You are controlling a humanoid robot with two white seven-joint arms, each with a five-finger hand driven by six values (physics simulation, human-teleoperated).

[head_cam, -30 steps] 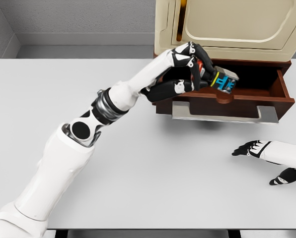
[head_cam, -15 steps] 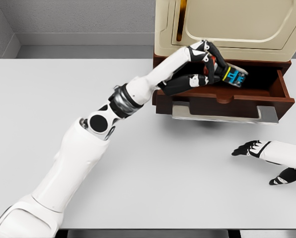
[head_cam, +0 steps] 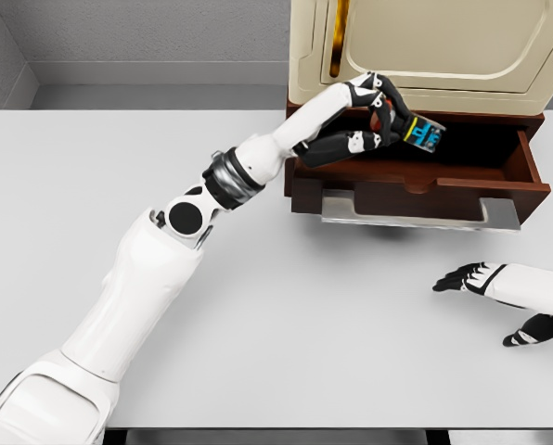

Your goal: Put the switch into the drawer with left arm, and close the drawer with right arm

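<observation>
Head view: left hand (head_cam: 374, 116) clamped on switch (head_cam: 423, 135), held over the open drawer (head_cam: 416, 176), not yet resting inside. Best lowered toward the drawer floor, then released gently. Right hand (head_cam: 471, 277) relaxed, fingers spread, on counter (head_cam: 276, 306).

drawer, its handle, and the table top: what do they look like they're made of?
Drawer: looks like dark reddish-brown wood or stained board, smooth, slight sheen; no grain visible, so uncertain. Handle: flat pale grey strip, probably brushed metal, could be plastic. Table: uniform matte light grey, likely laminate or painted; it is a simulator render, so all of this is only appearance.
</observation>
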